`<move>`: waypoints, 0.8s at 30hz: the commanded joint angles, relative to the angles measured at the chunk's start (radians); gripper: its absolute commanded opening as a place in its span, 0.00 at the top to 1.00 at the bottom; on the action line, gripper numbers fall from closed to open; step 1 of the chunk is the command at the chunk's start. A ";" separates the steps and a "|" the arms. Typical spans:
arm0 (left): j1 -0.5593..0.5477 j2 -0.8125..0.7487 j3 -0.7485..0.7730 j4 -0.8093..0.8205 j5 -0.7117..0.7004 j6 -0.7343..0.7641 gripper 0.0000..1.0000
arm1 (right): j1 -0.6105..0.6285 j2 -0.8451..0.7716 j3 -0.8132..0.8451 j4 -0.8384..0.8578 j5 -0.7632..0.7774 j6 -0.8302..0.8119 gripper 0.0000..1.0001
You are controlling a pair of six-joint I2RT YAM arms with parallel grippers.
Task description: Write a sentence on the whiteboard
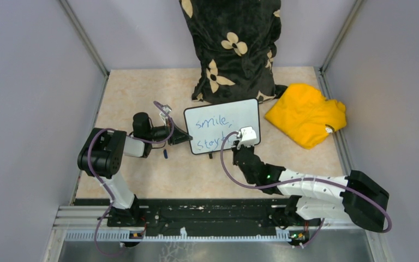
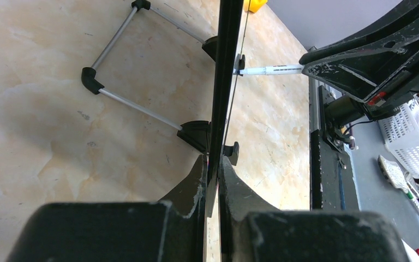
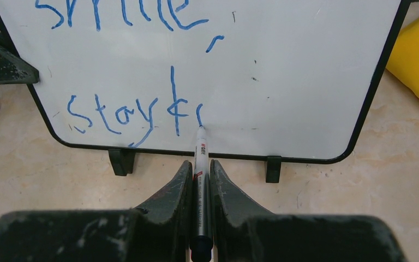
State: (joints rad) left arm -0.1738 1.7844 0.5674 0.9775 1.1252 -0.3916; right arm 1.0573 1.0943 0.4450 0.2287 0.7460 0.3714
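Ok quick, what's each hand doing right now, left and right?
Left hand: closed on the edge of the whiteboard.
Right hand: closed on a marker, its tip on the board.

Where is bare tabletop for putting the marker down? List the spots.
Bare: the far-left corner between the left wall and the floral cushion; the near-left strip between the whiteboard and the base rail. Crowded: the whiteboard's ends and beside the yellow cloth.

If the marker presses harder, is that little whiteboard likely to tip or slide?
Probably stiff: the whiteboard looks flat edge-on. Likely light and tippy alone, on small feet and a thin wire stand. The left gripper clamping its edge should steady it.
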 commanded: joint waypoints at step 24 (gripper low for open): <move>-0.012 0.026 0.008 -0.059 -0.011 0.011 1.00 | -0.025 -0.083 0.043 0.040 0.031 -0.026 1.00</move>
State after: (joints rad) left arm -0.1738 1.7847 0.5686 0.9722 1.1267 -0.3908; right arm 1.0439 1.0054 0.4450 0.1989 0.7593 0.3622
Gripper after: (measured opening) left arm 0.114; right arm 0.124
